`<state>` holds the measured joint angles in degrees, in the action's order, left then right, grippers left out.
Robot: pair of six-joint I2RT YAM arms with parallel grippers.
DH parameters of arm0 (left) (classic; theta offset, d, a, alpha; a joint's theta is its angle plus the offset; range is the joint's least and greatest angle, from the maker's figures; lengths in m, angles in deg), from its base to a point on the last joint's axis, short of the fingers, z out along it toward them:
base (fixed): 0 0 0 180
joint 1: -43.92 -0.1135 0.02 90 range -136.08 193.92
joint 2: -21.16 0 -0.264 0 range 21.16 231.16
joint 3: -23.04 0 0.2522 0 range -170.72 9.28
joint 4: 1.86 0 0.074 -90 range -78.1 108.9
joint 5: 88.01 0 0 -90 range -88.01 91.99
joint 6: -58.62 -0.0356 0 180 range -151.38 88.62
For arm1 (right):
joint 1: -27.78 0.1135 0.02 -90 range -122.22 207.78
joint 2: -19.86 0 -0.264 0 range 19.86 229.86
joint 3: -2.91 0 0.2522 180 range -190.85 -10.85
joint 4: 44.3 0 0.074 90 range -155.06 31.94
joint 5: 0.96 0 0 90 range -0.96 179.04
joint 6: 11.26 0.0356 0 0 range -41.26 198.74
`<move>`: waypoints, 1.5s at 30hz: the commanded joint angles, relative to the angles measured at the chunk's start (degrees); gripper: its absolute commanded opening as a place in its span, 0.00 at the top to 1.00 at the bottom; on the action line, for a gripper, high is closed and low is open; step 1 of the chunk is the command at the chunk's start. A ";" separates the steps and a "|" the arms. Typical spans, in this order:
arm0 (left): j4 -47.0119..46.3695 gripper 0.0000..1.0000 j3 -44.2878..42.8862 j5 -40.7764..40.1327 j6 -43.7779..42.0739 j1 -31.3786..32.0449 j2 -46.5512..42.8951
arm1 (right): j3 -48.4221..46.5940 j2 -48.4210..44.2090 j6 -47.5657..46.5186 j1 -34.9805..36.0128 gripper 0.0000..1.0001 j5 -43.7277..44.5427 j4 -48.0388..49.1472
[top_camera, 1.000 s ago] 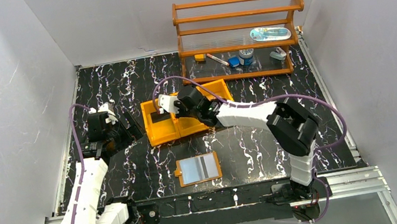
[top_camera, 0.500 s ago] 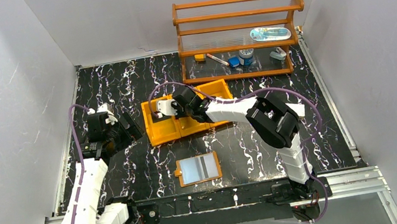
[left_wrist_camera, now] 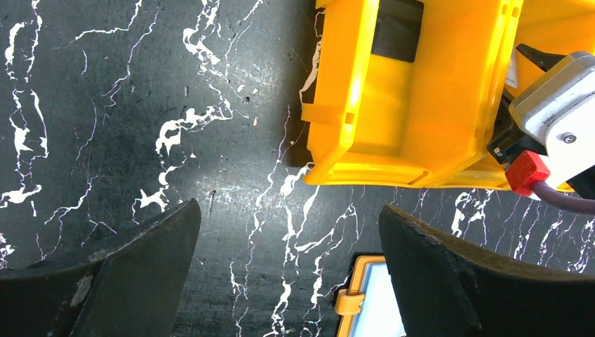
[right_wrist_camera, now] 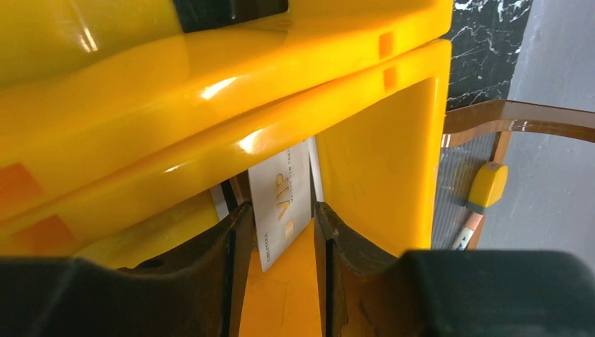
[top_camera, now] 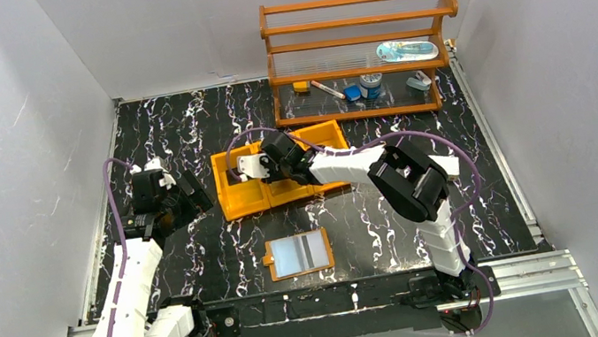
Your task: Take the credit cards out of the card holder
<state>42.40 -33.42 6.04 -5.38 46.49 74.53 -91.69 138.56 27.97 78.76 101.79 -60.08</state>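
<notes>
The card holder (top_camera: 298, 254) lies unfolded on the table near the front edge, pale blue-grey inside with a dark strip along its right side; its tab edge (left_wrist_camera: 361, 302) shows in the left wrist view. My right gripper (top_camera: 236, 176) reaches into the orange tray (top_camera: 233, 201). In the right wrist view its jaws (right_wrist_camera: 281, 239) stand parted around a white credit card (right_wrist_camera: 281, 203) marked VIP, which leans in a tray compartment with a gap to the right finger. A striped card edge (right_wrist_camera: 222, 200) shows behind it. A dark card (left_wrist_camera: 396, 31) lies in another compartment. My left gripper (top_camera: 195, 198) hangs open over bare table, left of the tray.
A wooden shelf (top_camera: 367, 109) with several small items stands behind the tray at the back right. The tray's walls (right_wrist_camera: 379, 161) close in around my right fingers. White walls bound the table on the left, back and right.
My right gripper has moved down into the tray, and its jaws have parted from shut. The left arm and the card holder have not moved.
</notes>
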 commanded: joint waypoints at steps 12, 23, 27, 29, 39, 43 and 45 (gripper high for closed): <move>-0.09 0.02 0.10 3.42 -0.76 -0.19 -0.90 | 5.27 -19.28 20.00 -0.27 0.43 -5.52 4.53; -3.91 0.10 1.43 20.24 -2.16 -0.16 0.17 | 25.07 -42.39 82.52 -0.27 0.34 -4.50 -3.00; -8.48 0.18 3.77 36.56 3.55 0.84 1.10 | 33.11 -46.66 96.79 -0.28 0.36 -13.32 -4.29; -8.87 0.19 3.61 37.74 4.83 3.90 0.45 | 36.84 -48.18 101.87 -0.27 0.39 -15.82 -3.80; -9.92 0.31 2.93 26.89 11.46 25.93 5.35 | 50.69 -50.71 116.30 1.25 0.56 -20.19 7.45; -11.38 0.38 2.36 25.17 13.95 30.43 8.95 | 50.84 -49.71 116.57 1.74 0.61 -20.78 6.85; -11.72 0.41 1.95 24.35 14.69 32.68 11.30 | 51.17 -49.34 116.91 1.98 0.62 -21.11 7.28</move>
<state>31.58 -29.79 32.47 6.16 75.65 83.07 -40.19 89.11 142.09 80.12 81.95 -56.50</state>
